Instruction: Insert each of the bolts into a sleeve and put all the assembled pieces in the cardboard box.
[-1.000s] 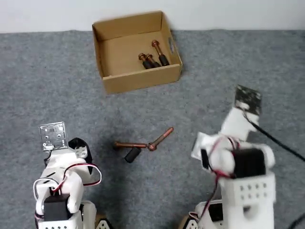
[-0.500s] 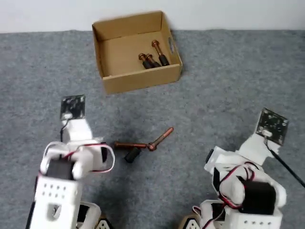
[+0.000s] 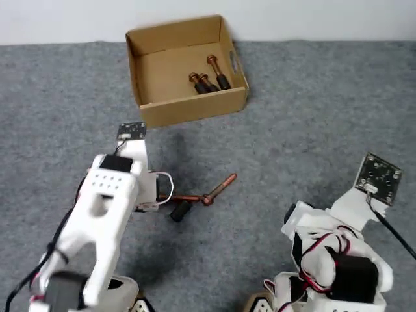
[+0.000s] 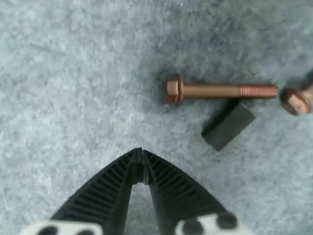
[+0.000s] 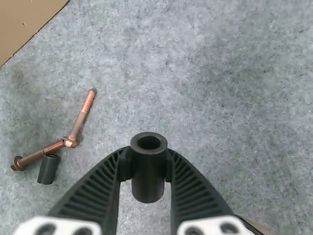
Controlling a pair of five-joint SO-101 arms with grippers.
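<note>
1. The left gripper (image 4: pixel 142 157), jaws pressed together and empty, hangs near a copper bolt (image 4: pixel 220 91) lying on the carpet (image 4: pixel 73 73), just beside a loose black sleeve (image 4: pixel 228 125).
2. The right gripper (image 5: pixel 146 164) clamps a second sleeve (image 5: pixel 148 171) upright.
3. The bolt looks rigid, smooth and apt to roll, so mid-shank is probably the best hold.

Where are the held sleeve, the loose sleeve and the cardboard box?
held sleeve (image 5: pixel 148 171): right wrist view, middle of its side wall.
loose sleeve (image 4: pixel 228 125): left wrist view, middle of its side.
cardboard box (image 3: pixel 195 108): high view, front wall.
</note>
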